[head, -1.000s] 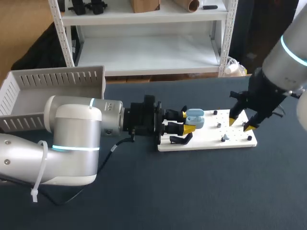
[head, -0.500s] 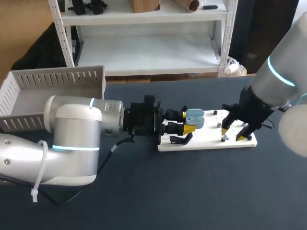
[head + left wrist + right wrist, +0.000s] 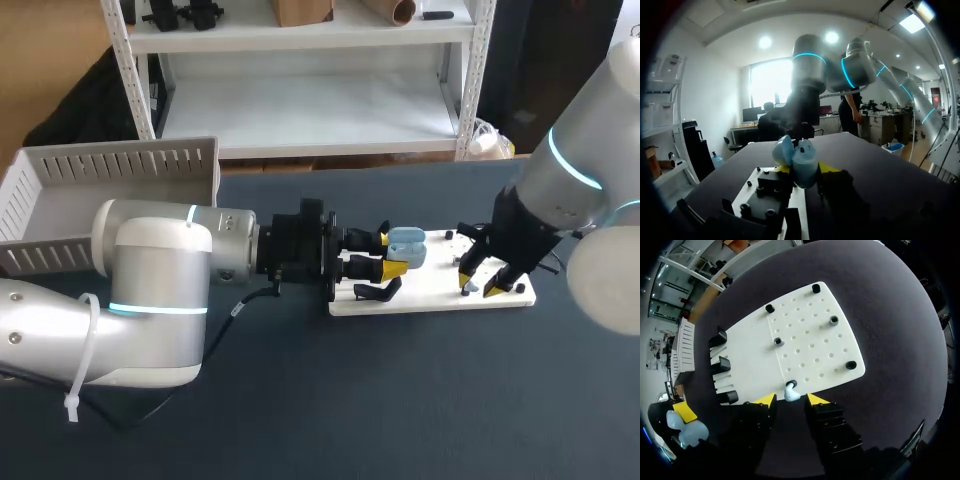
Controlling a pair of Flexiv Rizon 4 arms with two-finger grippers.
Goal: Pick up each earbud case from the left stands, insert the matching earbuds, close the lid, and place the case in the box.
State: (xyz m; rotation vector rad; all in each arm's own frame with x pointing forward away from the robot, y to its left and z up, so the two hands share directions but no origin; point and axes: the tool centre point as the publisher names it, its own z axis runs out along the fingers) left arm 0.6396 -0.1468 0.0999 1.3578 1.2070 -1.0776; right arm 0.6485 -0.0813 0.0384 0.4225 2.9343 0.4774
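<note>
The small white earbud (image 3: 790, 391) is found at the near edge of the white perforated board (image 3: 805, 340), directly between the right arm's fingers (image 3: 765, 399), which are spread open to either side of it with no contact visible. The pale blue earbud case (image 3: 407, 247), lid open, is clamped in the left arm's fingers (image 3: 393, 268) over the board's left end, well apart from the earbud. A short black peg stands right against the earbud, but only bare board and dark tabletop (image 3: 420, 400) are noted between the earbud and each finger, so a straight closing is judged unobstructed.
</note>
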